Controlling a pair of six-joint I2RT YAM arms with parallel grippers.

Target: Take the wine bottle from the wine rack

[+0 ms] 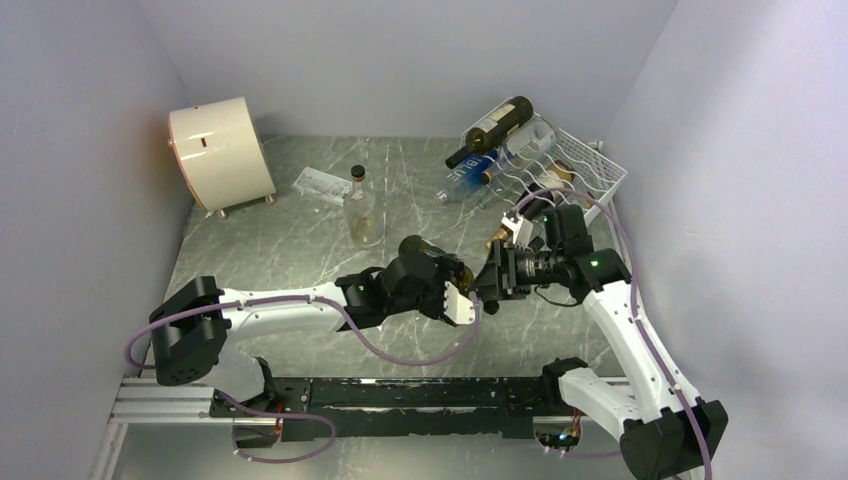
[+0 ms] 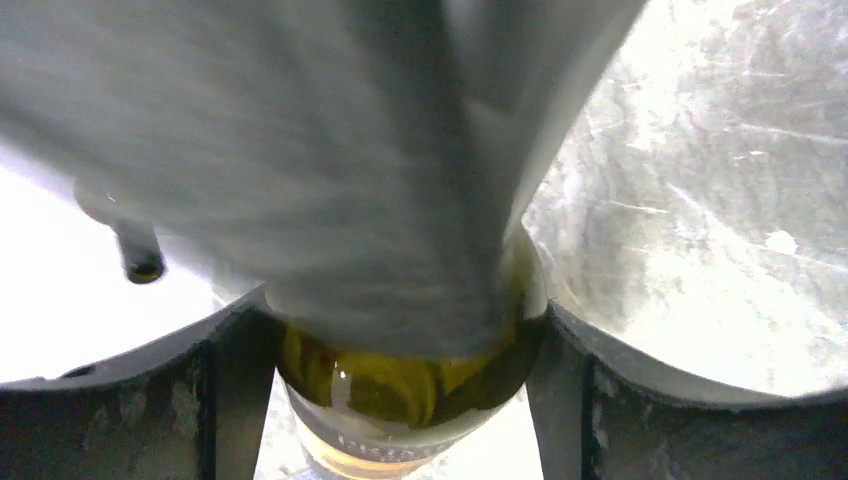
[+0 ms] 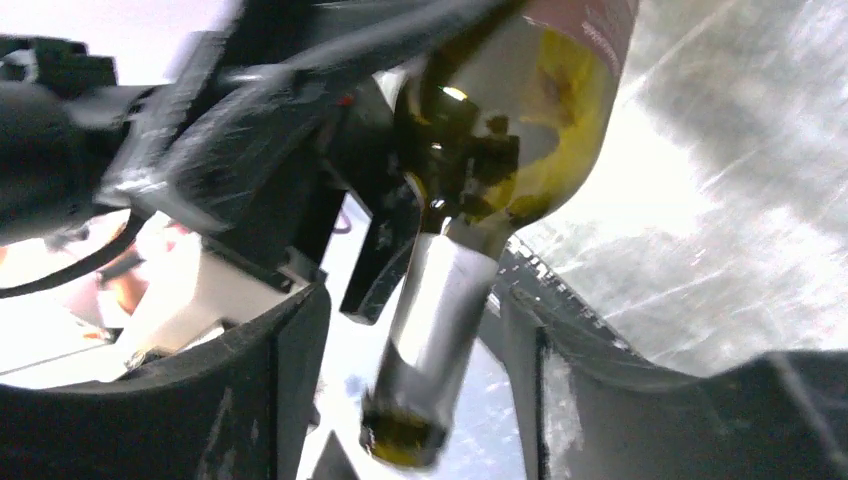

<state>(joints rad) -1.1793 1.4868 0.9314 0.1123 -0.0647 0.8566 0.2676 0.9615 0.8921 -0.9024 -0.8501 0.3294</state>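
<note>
1. The left gripper (image 2: 405, 410) is clamped on the wine bottle (image 2: 400, 385). In the left wrist view its two dark fingers (image 2: 230, 400) press against either side of the olive-green glass. A blurred grey shape fills the top of that view.
2. The right gripper (image 3: 420, 400) stands wider than the bottle's neck. In the right wrist view the silver-foiled neck runs down between its fingers (image 3: 270, 400). It lies close against one finger, and a gap shows before the other.
3. From above, the two grippers meet nose to nose over the middle of the marble-patterned table (image 1: 260, 255). The left arm (image 1: 280, 305) reaches in from the near left and the right arm (image 1: 630, 330) from the near right. The bottle lies tilted between them, its base toward the left wrist and its neck toward the right gripper.
4. The wine bottle is off the wine rack (image 1: 585, 170), a white wire rack standing well apart at the back right corner. The rack holds a dark bottle with a white label (image 1: 495, 125) on top. A clear bottle with a blue label (image 1: 478, 178) lies lower down.
5. A clear glass bottle (image 1: 361, 210) stands upright left of centre. A clear plastic packet (image 1: 320, 182) lies just behind it.
6. A cream drum (image 1: 222, 152) sits at the back left corner.
</note>
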